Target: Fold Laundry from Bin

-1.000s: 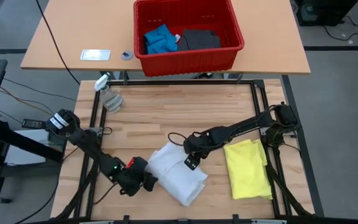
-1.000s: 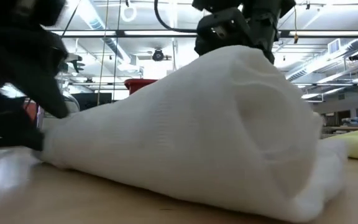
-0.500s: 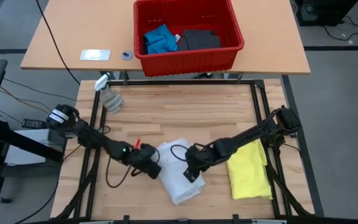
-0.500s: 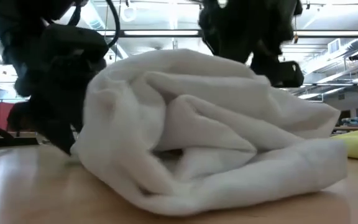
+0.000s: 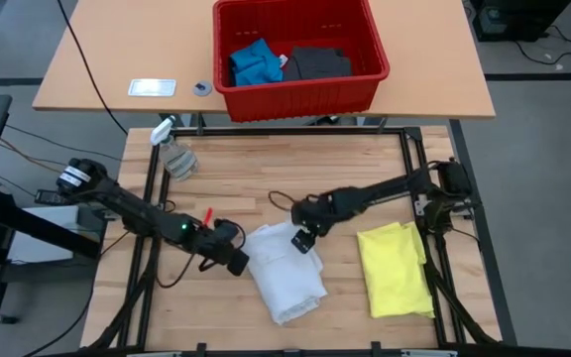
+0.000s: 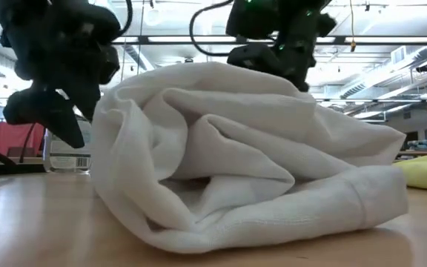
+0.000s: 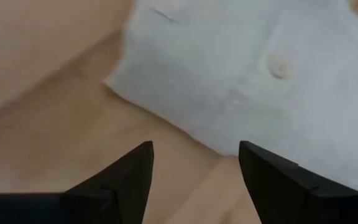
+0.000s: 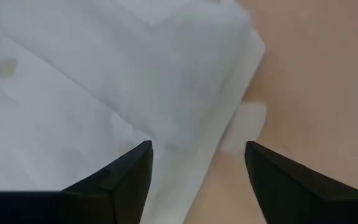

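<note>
- Laundry item, folded: white cloth shirt (image 5: pixel 284 275), bundled in soft folds on the pale wooden table (image 5: pixel 266 178); a small button shows in both wrist views.
- Left gripper (image 5: pixel 234 257): just beside the white shirt's left edge, fingers (image 7: pixel 129 177) spread apart and holding nothing.
- Right gripper (image 5: pixel 303 236): at the white shirt's far right corner, fingers (image 8: pixel 278 180) spread apart above the cloth, gripping nothing.
- Bright yellow cloth T-shirt (image 5: pixel 397 268): lying flat, right of the white shirt, apart from it.
- Rectangular red plastic bin (image 5: pixel 300 89): well beyond the white shirt on a tan table, holding a blue cloth piece (image 5: pixel 254 61) and a dark grey cloth piece (image 5: pixel 317 62).
</note>
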{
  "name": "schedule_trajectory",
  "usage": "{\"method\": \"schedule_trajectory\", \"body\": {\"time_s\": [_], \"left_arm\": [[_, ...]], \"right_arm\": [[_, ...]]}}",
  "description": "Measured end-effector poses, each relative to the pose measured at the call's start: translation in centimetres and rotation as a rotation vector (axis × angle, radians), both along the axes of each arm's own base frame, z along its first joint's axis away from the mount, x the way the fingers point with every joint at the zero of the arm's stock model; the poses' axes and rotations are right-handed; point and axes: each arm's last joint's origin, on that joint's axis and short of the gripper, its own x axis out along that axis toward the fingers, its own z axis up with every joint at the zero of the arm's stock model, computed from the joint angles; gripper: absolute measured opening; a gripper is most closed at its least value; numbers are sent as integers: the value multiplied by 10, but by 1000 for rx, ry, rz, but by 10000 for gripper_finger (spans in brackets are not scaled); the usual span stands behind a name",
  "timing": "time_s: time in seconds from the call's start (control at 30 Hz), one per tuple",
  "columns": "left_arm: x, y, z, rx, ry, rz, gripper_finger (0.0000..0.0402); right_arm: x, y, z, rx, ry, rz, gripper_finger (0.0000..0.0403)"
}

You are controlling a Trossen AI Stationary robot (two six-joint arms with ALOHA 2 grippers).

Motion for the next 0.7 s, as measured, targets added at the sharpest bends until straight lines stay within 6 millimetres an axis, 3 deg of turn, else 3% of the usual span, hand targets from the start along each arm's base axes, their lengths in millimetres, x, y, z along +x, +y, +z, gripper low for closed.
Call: {"method": "schedule_trajectory", "body": {"time_s": [0.17,0.33,0.5,0.7], "left_arm": [[5,-10,0,-18,-68,-2,242],[10,-11,-19,16,-2,19,242],[15,-11,-37,35,60,28,242],[17,-10,-42,39,80,31,242]], "right_arm": [[4,-30,1,-4,-54,65,297],[17,-50,-12,-8,-127,100,332],[32,-50,-41,75,-156,131,343],[46,-31,-55,215,-241,200,325]]}}
